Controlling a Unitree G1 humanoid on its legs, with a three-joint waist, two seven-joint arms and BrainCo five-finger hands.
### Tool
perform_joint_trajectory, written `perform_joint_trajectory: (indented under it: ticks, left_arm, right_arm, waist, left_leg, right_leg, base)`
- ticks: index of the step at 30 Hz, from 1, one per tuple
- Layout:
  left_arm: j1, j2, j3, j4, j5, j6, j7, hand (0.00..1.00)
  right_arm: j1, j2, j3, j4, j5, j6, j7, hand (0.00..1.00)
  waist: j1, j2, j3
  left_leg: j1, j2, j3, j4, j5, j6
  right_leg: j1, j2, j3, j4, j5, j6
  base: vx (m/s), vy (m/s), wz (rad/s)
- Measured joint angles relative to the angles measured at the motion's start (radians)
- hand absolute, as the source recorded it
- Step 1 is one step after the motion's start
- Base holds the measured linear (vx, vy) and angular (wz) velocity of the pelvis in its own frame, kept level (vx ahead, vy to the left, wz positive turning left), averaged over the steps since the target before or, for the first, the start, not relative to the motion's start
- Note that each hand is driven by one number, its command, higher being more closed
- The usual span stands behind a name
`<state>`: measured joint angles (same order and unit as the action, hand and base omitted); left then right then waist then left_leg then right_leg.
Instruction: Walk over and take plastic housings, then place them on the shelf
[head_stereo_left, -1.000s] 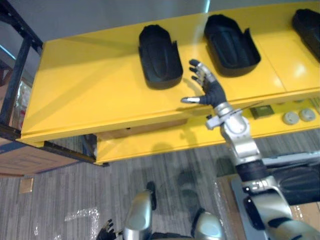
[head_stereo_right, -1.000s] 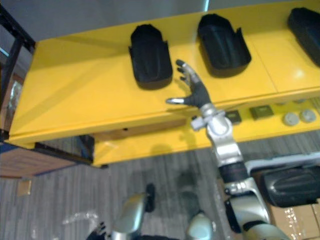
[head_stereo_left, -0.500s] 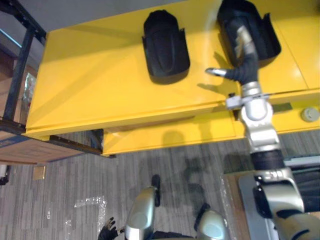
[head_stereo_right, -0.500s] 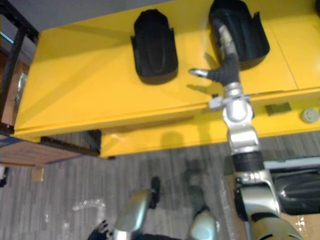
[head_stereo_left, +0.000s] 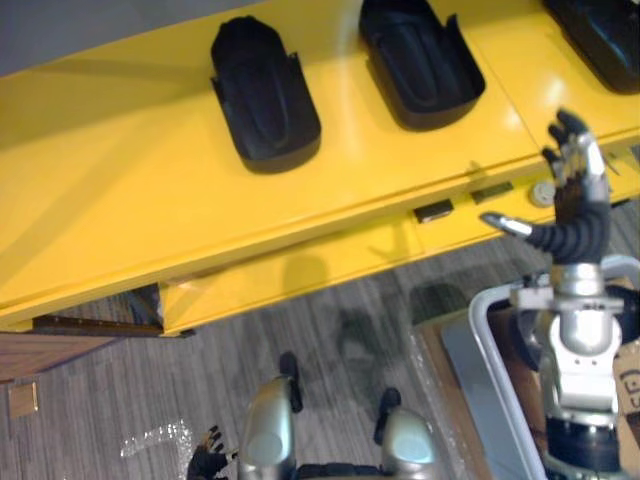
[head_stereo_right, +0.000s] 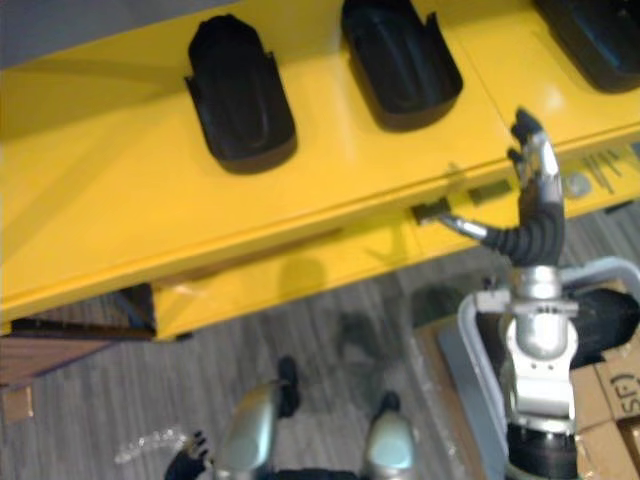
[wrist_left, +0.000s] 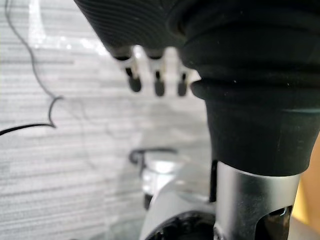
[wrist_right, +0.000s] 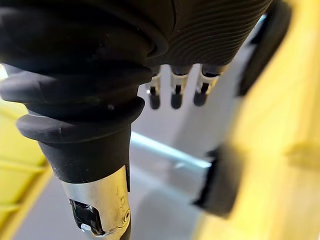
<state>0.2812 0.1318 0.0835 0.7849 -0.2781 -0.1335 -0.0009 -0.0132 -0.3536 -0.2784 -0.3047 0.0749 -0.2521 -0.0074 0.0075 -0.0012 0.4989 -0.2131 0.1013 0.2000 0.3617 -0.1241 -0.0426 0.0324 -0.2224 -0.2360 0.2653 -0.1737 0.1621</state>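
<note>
Three housings (head_stereo_left: 265, 95) lie hollow side up in a row across the top of the frame on the yellow shelf (head_stereo_left: 120, 200), the last cut off by the upper right corner. They are spaced apart, probably so each rim can be grasped. The right hand (head_stereo_left: 572, 190) stands at the right edge over the shelf's front lip, fingers straight, thumb spread aside, holding nothing. It looks free to fetch another. The left hand (head_stereo_left: 208, 465) hangs slack and empty at the lower left, near the floor (head_stereo_left: 100, 400)
</note>
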Motion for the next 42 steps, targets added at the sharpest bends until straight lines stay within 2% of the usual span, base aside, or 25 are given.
perform_joint_trajectory:
  ticks: [5, 7, 11, 14, 19, 26, 30, 37, 42]
  left_arm:
    - [0.017, 0.005, 0.005, -0.017, 0.003, 0.002, 0.0, 0.0]
    - [0.028, 0.012, 0.005, -0.017, 0.012, 0.002, 0.0, 0.0]
    - [0.034, 0.019, 0.011, -0.011, 0.017, 0.004, 0.0, 0.0]
    - [0.035, 0.019, 0.009, 0.023, 0.023, 0.007, 0.007, 0.0]
    - [0.04, 0.015, -0.031, 0.03, 0.023, 0.011, 0.024, 0.0]
    - [0.038, 0.015, -0.064, 0.05, 0.022, 0.047, 0.028, 0.0]
    - [0.039, 0.008, -0.065, 0.065, 0.023, 0.061, 0.027, 0.0]
    - [0.021, -0.021, -0.064, 0.074, 0.022, 0.07, 0.018, 0.0]
    - [0.003, -0.025, -0.064, 0.082, 0.022, 0.067, 0.017, 0.0]
  right_arm:
    - [0.018, 0.008, 0.001, 0.072, 0.041, -0.005, 0.009, 0.0]
    - [0.014, 0.024, 0.008, 0.107, 0.074, -0.006, 0.013, 0.0]
    - [0.003, 0.039, 0.031, 0.156, 0.126, -0.008, 0.059, 0.0]
    - [-0.02, 0.042, 0.055, 0.197, 0.128, -0.01, 0.085, 0.0]
    - [-0.105, 0.042, 0.058, 0.272, 0.118, -0.011, 0.097, 0.0]
    - [-0.199, 0.037, 0.059, 0.308, 0.096, -0.011, 0.1, 0.0]
    - [-0.258, 0.022, 0.067, 0.384, 0.096, -0.003, 0.1, 0.0]
    - [-0.426, -0.081, 0.093, 0.489, 0.099, -0.003, 0.1, 0.0]
    - [-0.5, -0.091, 0.103, 0.527, 0.099, -0.003, 0.101, 0.0]
  waist:
    - [0.0, -0.022, -0.006]
    - [0.001, -0.04, -0.019]
    - [0.004, -0.062, -0.042]
    - [0.004, -0.061, -0.097]
    - [0.006, -0.058, -0.14]
    - [-0.006, -0.027, -0.173]
    - [-0.001, -0.018, -0.176]
    - [0.0, 0.044, -0.13]
    - [0.0, 0.06, -0.083]
  left_leg:
    - [-0.016, 0.012, 0.002, 0.045, -0.025, 0.005]
    - [-0.015, 0.012, 0.006, 0.054, -0.035, 0.007]
    - [0.018, 0.01, 0.024, 0.063, -0.05, 0.01]
    - [0.04, 0.009, 0.035, 0.049, -0.055, 0.011]
    - [0.072, 0.006, 0.053, 0.026, -0.053, 0.009]
    - [0.08, -0.022, 0.031, -0.049, 0.009, 0.012]
    - [0.093, -0.027, 0.023, -0.103, 0.054, 0.007]
    - [0.087, -0.036, 0.011, -0.106, 0.077, 0.012]
    - [0.067, -0.043, 0.0, -0.096, 0.089, 0.011]
  right_leg:
    - [0.002, 0.008, 0.01, -0.007, 0.0, -0.001]
    - [0.006, 0.008, 0.016, -0.011, 0.0, -0.001]
    - [0.034, 0.002, 0.033, -0.016, 0.005, -0.008]
    - [0.047, 0.002, 0.052, -0.03, 0.019, -0.008]
    - [0.075, 0.001, 0.063, -0.067, 0.034, -0.008]
    - [0.074, -0.008, 0.055, -0.087, 0.036, -0.004]
    - [0.072, -0.004, 0.04, -0.084, 0.036, -0.004]
    - [0.019, -0.022, 0.042, 0.02, -0.001, -0.006]
    - [-0.028, -0.039, 0.041, 0.099, -0.039, -0.007]
  base:
    - [0.01, 0.009, -0.04]
    - [0.05, 0.026, -0.03]
    - [0.05, 0.033, -0.05]
    - [0.03, 0.039, -0.1]
    - [-0.03, 0.022, -0.12]
    - [-0.06, -0.001, 0.08]
    - [-0.05, -0.044, 0.12]
    - [-0.07, -0.014, 0.03]
    - [-0.08, -0.021, 0.09]
